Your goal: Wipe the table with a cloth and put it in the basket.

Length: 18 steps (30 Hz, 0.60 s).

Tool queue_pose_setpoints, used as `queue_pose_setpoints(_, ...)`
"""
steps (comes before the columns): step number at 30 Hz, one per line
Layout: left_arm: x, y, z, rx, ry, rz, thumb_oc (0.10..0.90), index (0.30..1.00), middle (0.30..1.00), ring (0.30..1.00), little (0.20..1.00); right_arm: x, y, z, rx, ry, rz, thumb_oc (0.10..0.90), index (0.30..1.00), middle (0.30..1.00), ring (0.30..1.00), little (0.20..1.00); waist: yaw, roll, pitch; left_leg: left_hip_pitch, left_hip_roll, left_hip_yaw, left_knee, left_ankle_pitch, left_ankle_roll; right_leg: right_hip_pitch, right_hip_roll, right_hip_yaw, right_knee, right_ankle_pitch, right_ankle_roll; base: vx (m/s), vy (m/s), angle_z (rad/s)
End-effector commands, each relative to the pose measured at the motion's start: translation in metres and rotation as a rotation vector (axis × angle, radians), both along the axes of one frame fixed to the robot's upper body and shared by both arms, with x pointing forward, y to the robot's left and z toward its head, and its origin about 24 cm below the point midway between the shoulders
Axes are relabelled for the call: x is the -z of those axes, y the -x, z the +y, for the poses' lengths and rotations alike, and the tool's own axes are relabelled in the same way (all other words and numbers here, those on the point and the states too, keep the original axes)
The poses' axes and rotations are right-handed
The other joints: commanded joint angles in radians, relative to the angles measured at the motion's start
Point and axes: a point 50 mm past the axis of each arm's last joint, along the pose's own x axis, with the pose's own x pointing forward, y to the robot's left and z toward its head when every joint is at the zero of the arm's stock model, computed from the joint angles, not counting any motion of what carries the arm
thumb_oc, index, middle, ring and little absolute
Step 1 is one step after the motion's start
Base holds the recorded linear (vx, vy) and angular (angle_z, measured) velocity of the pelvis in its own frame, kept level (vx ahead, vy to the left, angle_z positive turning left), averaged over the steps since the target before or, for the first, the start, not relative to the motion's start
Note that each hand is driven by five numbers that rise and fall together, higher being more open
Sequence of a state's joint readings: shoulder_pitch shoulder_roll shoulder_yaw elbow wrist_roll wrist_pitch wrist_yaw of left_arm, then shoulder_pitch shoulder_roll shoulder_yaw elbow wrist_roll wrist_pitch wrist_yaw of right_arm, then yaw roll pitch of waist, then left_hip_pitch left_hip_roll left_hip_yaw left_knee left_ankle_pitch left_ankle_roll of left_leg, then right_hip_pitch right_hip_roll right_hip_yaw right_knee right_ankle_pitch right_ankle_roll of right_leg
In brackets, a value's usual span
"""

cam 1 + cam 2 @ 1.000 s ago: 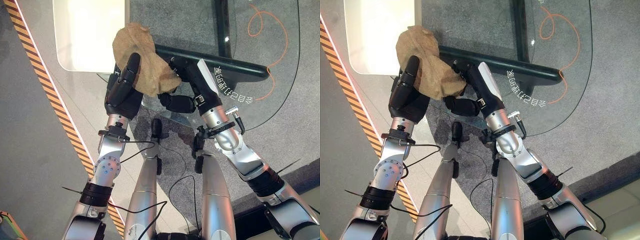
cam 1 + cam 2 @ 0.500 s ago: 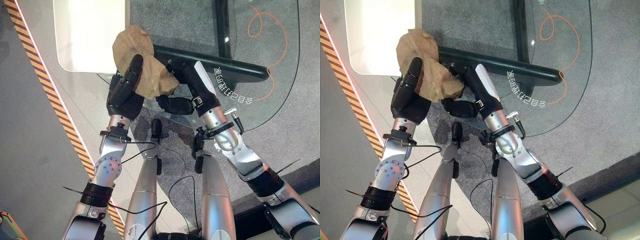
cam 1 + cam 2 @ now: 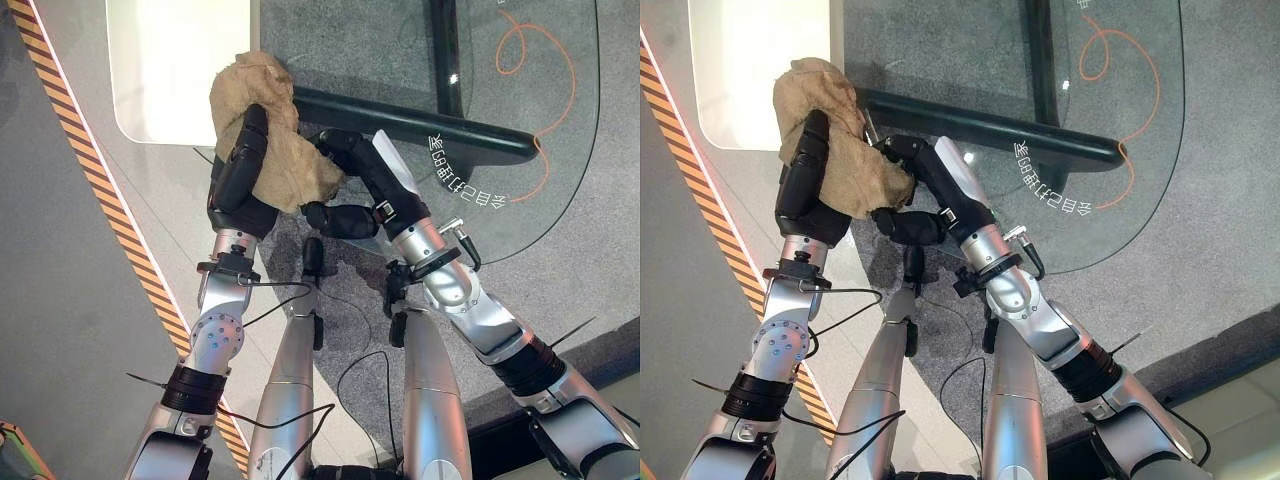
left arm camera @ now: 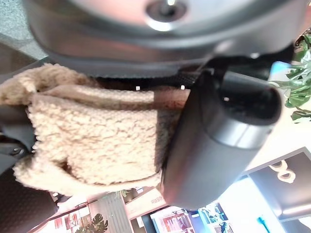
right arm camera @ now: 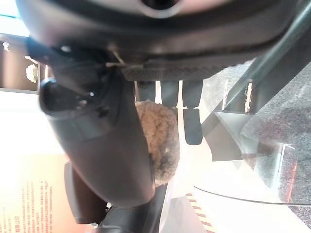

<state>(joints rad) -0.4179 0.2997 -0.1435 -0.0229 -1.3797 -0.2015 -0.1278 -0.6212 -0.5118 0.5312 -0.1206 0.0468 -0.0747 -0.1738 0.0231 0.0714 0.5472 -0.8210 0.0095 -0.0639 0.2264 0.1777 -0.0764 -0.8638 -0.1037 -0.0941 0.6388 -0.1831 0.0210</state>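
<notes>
A tan fleecy cloth (image 3: 285,165) hangs bunched over the near edge of the glass table (image 3: 380,50). My left hand (image 3: 235,190) is shut on it, with the thumb lying across the cloth's front. In the left wrist view the cloth (image 4: 97,141) is pressed between thumb (image 4: 218,141) and palm. My right hand (image 3: 365,170) comes in from the right and its fairly straight fingers rest against the cloth's right edge, thumb below it. The right wrist view shows a lump of cloth (image 5: 158,141) beside that thumb (image 5: 97,121).
A dark bar (image 3: 450,125) runs under the glass. A white rounded panel (image 3: 175,70) lies at the far left. An orange line (image 3: 540,60) loops on the glass table top. Orange-and-black striped tape (image 3: 110,220) crosses the floor on the left.
Both hands have shifted left with the cloth. The right hand is still at the cloth's right edge.
</notes>
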Motion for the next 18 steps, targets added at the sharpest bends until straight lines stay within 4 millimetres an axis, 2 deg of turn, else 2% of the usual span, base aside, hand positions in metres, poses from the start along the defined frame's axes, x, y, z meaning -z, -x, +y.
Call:
queue_pose_setpoints(1,-0.055,0.023,0.000,-0.026,0.049,-0.340,0.100,0.300,0.300,0.300,0.200,-0.073,0.050,0.033,-0.284,-0.171,-0.332,0.100,0.300,0.300,0.300,0.200,0.019,-0.041,-0.027,0.041,-0.108,0.066,0.103,-0.163,0.087,0.051,0.077,-0.011,-0.267,0.179,0.034,0.00,0.000,0.00)
queue_pose_setpoints(11,-0.059,0.024,0.004,-0.075,0.097,-0.359,0.100,0.300,0.300,0.300,0.200,-0.073,0.048,0.035,-0.284,-0.177,-0.324,0.100,0.300,0.300,0.300,0.200,0.023,-0.046,-0.027,0.044,-0.110,0.062,0.107,-0.165,0.085,0.055,0.078,-0.012,-0.263,0.175,0.033,0.00,0.000,0.00)
queue_pose_setpoints(12,-0.059,0.025,0.005,-0.083,0.100,-0.362,0.100,0.300,0.300,0.300,0.200,-0.073,0.048,0.036,-0.285,-0.180,-0.319,0.317,0.486,0.486,0.486,0.417,0.024,-0.046,-0.027,0.045,-0.110,0.061,0.106,-0.165,0.086,0.056,0.078,-0.012,-0.263,0.175,0.033,0.00,0.000,0.00)
queue_pose_setpoints(13,-0.059,0.025,0.006,-0.091,0.102,-0.366,0.100,0.300,0.300,0.300,0.200,-0.073,0.048,0.035,-0.285,-0.182,-0.316,0.429,0.582,0.582,0.582,0.529,0.024,-0.046,-0.027,0.045,-0.110,0.061,0.106,-0.165,0.086,0.055,0.079,-0.011,-0.262,0.175,0.033,0.00,0.000,0.00)
queue_pose_setpoints(14,-0.060,0.025,0.007,-0.101,0.108,-0.375,0.100,0.300,0.300,0.300,0.200,-0.073,0.047,0.035,-0.283,-0.187,-0.311,0.734,0.844,0.844,0.844,0.834,0.024,-0.046,-0.027,0.045,-0.110,0.061,0.108,-0.165,0.086,0.054,0.079,-0.011,-0.261,0.175,0.032,0.00,0.000,0.00)
queue_pose_setpoints(15,-0.061,0.026,0.010,-0.117,0.110,-0.384,0.100,0.300,0.300,0.300,0.200,-0.074,0.047,0.035,-0.282,-0.188,-0.307,0.800,0.900,0.900,0.900,0.900,0.025,-0.046,-0.027,0.045,-0.110,0.061,0.108,-0.166,0.086,0.054,0.079,-0.011,-0.260,0.174,0.032,0.00,0.000,0.00)
queue_pose_setpoints(18,-0.062,0.027,0.015,-0.155,0.121,-0.394,0.100,0.300,0.300,0.300,0.200,-0.073,0.047,0.035,-0.280,-0.189,-0.306,0.800,0.900,0.900,0.900,0.900,0.026,-0.046,-0.027,0.044,-0.111,0.059,0.110,-0.167,0.085,0.054,0.078,-0.012,-0.261,0.174,0.032,0.00,0.000,0.00)
